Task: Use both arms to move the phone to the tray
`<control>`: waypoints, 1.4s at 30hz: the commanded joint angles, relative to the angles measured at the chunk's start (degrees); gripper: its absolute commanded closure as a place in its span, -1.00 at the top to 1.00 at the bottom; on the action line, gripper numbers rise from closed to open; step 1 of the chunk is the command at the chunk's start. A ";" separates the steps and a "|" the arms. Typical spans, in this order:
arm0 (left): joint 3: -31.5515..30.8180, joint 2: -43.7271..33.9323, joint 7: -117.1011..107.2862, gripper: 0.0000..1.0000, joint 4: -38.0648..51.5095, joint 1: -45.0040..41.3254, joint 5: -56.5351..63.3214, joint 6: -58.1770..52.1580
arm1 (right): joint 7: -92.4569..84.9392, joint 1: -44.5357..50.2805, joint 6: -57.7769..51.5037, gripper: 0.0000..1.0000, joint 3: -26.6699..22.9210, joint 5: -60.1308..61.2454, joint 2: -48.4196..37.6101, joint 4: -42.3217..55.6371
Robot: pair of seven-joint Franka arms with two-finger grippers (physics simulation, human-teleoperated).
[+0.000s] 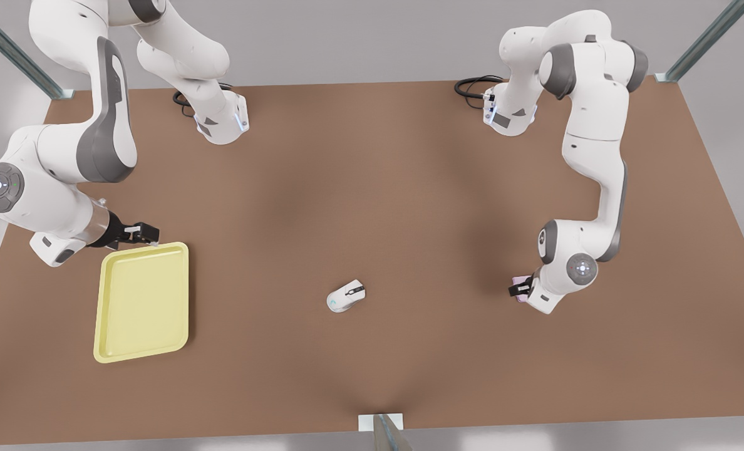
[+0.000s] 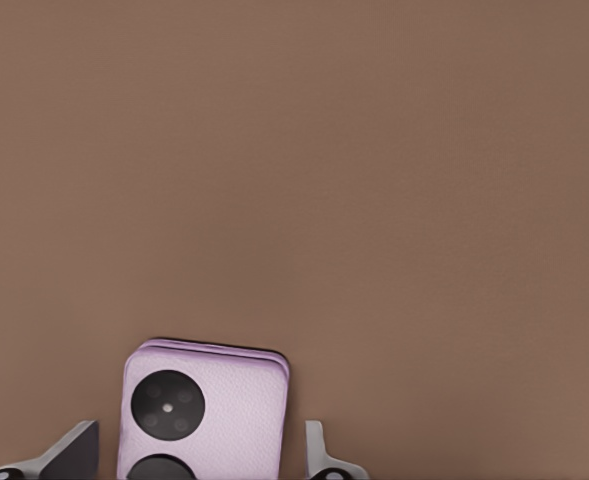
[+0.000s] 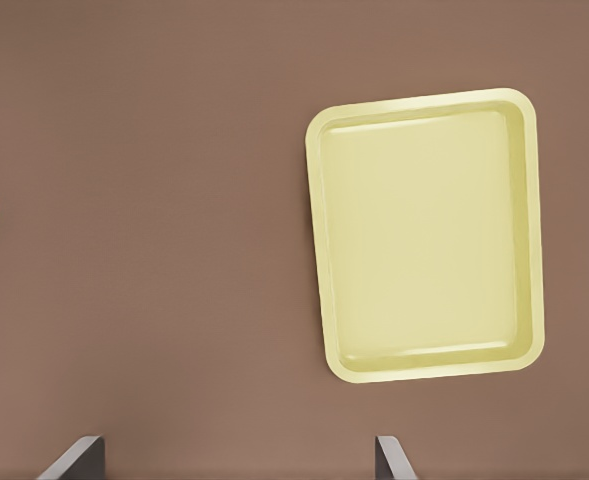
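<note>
Looking down on the brown desk point(image 1: 372, 188), you see the left gripper point(image 1: 518, 288) low at the front view's right, with the phone point(image 2: 202, 412) lying flat between its jaws. In the left wrist view the fingers point(image 2: 72, 452) stand apart on either side of the pale lilac body, with a gap on each side; the two black camera circles face up. In the front view only a pink edge of the phone point(image 1: 522, 280) peeks out beside the wrist. Your right gripper point(image 1: 143, 233) hovers at the front view's left, just over the far rim of the yellow tray point(image 1: 143, 300); its jaws are spread wide in the right wrist view, with the tray point(image 3: 429, 235) lying beyond them. You also have a white mouse point(image 1: 346, 295) on the desk between tray and phone, well apart from both.
</note>
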 commanded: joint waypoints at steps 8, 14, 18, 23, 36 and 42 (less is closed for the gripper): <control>0.00 0.98 -5.62 0.50 0.35 0.00 0.09 0.44 | -0.17 -0.06 -0.02 1.00 0.08 0.04 -0.06 0.03; 0.00 1.06 -5.62 0.52 0.52 0.00 0.08 0.44 | -0.26 -0.06 -0.11 1.00 0.08 0.04 -0.06 -0.06; 0.00 1.42 -5.62 0.52 0.52 0.00 0.08 0.53 | -0.26 -0.06 -0.02 1.00 0.00 0.04 -0.06 0.03; 0.00 1.33 -5.71 0.52 0.61 0.09 0.08 0.53 | -0.35 -0.15 -0.11 1.00 0.00 0.04 -0.06 -0.06; -0.09 -5.70 -24.15 0.52 0.61 -15.38 -0.62 -4.30 | -0.44 -0.50 -0.20 1.00 0.00 0.04 -0.06 -0.15; -0.70 -0.26 -48.05 0.52 17.83 -33.91 -0.88 -20.39 | -0.52 -0.50 -0.20 1.00 0.00 0.04 -0.06 -0.06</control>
